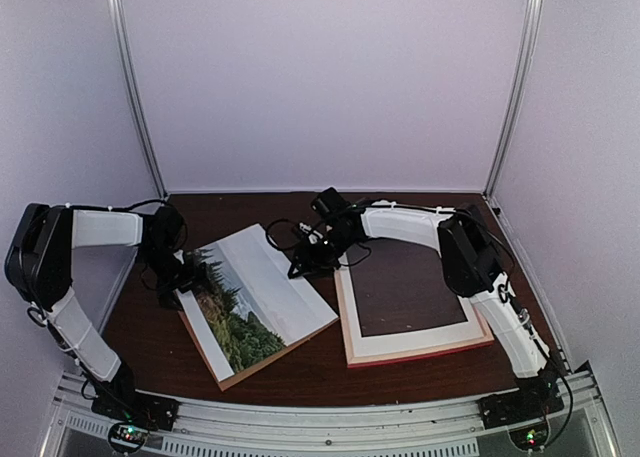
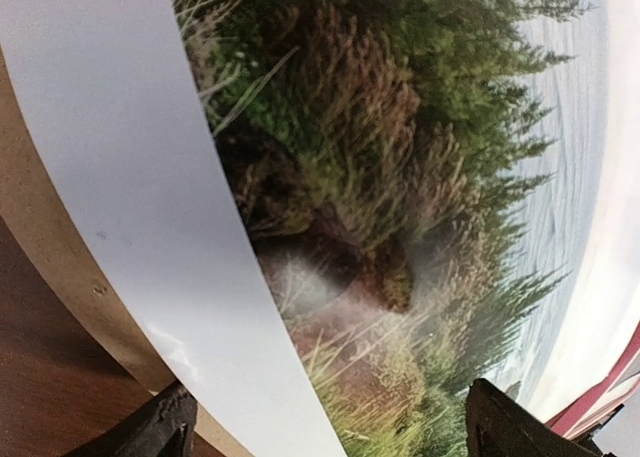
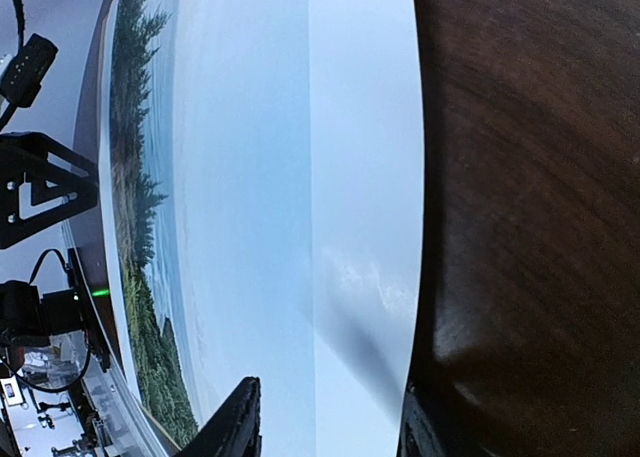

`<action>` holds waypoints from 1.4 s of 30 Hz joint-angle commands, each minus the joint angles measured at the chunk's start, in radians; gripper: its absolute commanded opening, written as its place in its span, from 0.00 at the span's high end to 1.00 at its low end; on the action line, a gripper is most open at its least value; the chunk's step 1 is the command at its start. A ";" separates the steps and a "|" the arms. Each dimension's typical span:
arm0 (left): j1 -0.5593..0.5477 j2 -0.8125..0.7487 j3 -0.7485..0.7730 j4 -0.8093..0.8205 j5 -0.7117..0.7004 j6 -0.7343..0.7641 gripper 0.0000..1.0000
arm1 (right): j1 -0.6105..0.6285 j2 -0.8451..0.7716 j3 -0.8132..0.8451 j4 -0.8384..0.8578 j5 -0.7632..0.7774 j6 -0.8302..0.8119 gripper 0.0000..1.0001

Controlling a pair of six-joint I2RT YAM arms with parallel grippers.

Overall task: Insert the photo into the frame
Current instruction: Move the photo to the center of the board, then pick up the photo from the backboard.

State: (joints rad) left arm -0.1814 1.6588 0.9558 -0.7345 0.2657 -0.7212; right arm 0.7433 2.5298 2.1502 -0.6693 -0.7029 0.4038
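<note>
The photo (image 1: 240,312), pale sky over dark green trees, lies left of centre on the table under a white mat (image 1: 275,267) and on a brown backing board (image 1: 228,375). The frame (image 1: 415,349), pink-railed with a pale inner face, lies flat to its right with dark table showing through. My left gripper (image 1: 183,280) is at the photo's left edge; its jaws stand wide open over the print (image 2: 400,177) and mat strip (image 2: 130,177). My right gripper (image 1: 308,259) is at the middle of the photo's right edge, open, one finger (image 3: 235,422) over the sky (image 3: 230,177), the other (image 3: 415,432) off the mat's edge (image 3: 365,177).
The board's brown edge (image 2: 40,237) shows beside the mat, and a pink frame rail (image 2: 600,387) past the print. White walls with metal posts (image 1: 135,87) enclose the dark wooden table (image 1: 300,362). The left arm's black bracket (image 3: 35,182) shows beyond the photo.
</note>
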 commanded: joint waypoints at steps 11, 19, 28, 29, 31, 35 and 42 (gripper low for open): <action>-0.021 0.100 0.004 0.353 -0.016 0.078 0.08 | -0.030 -0.055 -0.013 0.007 -0.006 0.003 0.65; -0.021 0.098 0.006 0.340 -0.039 0.086 0.08 | -0.035 -0.067 -0.007 0.005 -0.008 -0.004 0.77; -0.022 0.098 0.006 0.338 -0.057 0.091 0.08 | -0.038 -0.068 0.023 -0.016 -0.006 -0.011 0.93; -0.021 0.097 0.007 0.337 -0.060 0.092 0.08 | -0.040 -0.071 0.024 -0.017 -0.005 -0.010 0.95; -0.021 0.095 0.008 0.337 -0.061 0.092 0.08 | -0.044 -0.076 0.023 -0.021 0.000 -0.012 0.98; -0.021 0.083 0.013 0.331 -0.068 0.089 0.07 | -0.053 -0.101 0.023 -0.037 0.017 -0.023 1.00; -0.021 0.033 0.035 0.314 -0.096 0.090 0.05 | -0.079 -0.183 0.023 -0.088 0.070 -0.066 1.00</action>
State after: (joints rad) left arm -0.1982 1.6951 0.9775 -0.4686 0.2123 -0.6529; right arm 0.6872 2.4523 2.1445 -0.7231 -0.6819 0.3779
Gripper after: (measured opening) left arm 0.943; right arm 0.006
